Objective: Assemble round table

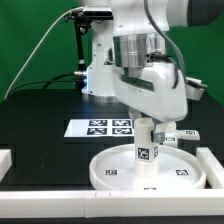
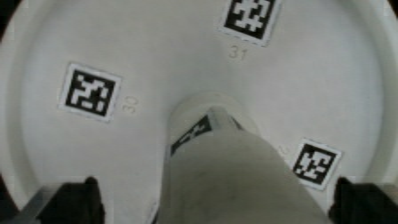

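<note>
Black worktop (image 1: 40, 120), green backdrop (image 1: 30, 40) behind. The fingers (image 2: 80, 200) stand spread and released, with a gap on each side of the upright leg (image 2: 222, 160) between them. The leg stands mid-way on the disc (image 2: 71, 40). White rails (image 1: 212, 165) crowd the disc's rim, and the marker board (image 1: 105, 127) lies beyond.

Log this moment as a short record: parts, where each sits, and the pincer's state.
tabletop disc: lies flat on the black table, rim up
leg: stands upright near the disc's middle, tagged
pincer: open, one finger on each side of the leg, a gap showing on both sides
held: nothing
marker board: lies flat behind the disc in the exterior view
</note>
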`<state>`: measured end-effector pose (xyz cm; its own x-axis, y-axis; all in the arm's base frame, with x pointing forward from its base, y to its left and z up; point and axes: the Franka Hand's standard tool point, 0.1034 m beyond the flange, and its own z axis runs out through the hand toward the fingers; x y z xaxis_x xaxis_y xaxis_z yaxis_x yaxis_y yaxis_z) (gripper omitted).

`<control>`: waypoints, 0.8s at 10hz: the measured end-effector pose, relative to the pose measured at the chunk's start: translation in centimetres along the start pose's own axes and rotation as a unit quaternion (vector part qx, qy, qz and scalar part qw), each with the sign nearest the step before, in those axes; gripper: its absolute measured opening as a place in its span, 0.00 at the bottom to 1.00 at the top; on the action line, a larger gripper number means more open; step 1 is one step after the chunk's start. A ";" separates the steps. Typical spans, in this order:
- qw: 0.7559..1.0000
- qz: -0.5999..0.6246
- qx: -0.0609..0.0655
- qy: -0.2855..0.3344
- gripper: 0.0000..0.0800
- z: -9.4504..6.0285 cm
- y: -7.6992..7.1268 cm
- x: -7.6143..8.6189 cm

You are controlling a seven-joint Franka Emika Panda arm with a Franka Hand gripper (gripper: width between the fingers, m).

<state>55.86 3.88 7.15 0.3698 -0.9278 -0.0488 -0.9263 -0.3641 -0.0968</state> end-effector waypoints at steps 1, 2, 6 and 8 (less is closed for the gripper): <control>0.996 -0.084 -0.001 -0.001 0.80 0.0 0.0 -0.3; 0.994 -0.112 -0.006 0.001 0.81 0.2 -0.1 -1.0; 0.952 -0.306 -0.013 0.010 0.81 -0.1 -0.3 -0.3; 0.926 -0.377 -0.006 0.023 0.81 -0.4 -0.7 0.7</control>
<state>56.73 3.43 7.62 0.9082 -0.4128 0.0695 -0.4079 -0.9100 -0.0750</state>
